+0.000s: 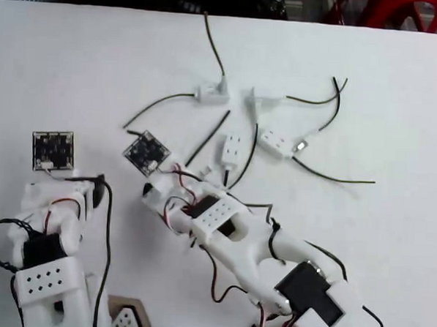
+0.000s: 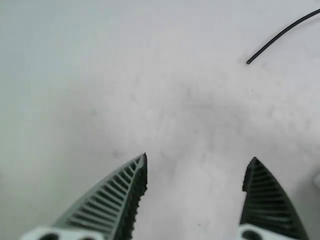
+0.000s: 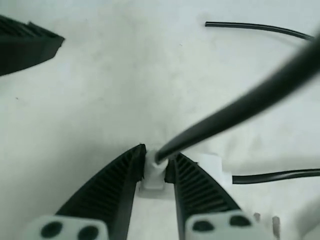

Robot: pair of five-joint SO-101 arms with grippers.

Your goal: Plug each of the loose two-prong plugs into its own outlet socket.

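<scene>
The small white plug [image 3: 154, 172] sits pinched between the fingertips of the right gripper [image 3: 155, 152], which is closed tight on it just above the table [image 1: 398, 85]. Its black cable [image 3: 235, 105] rises away from the jaws at a slant. Just beside it lies another white connector [image 3: 212, 162] with its own black lead.

Past the right arm [image 1: 258, 246], an outlet socket [image 1: 232, 148] lies flat. A second socket [image 1: 277, 142] lies near it. Two more sockets, each with a plug already in it, rest further back, each trailing two thin dark wires.

The left gripper [image 2: 197, 160] hangs over bare tabletop with its fingers spread wide, holding nothing. The cut end of a wire [image 2: 250, 61] lies well ahead of it.
</scene>
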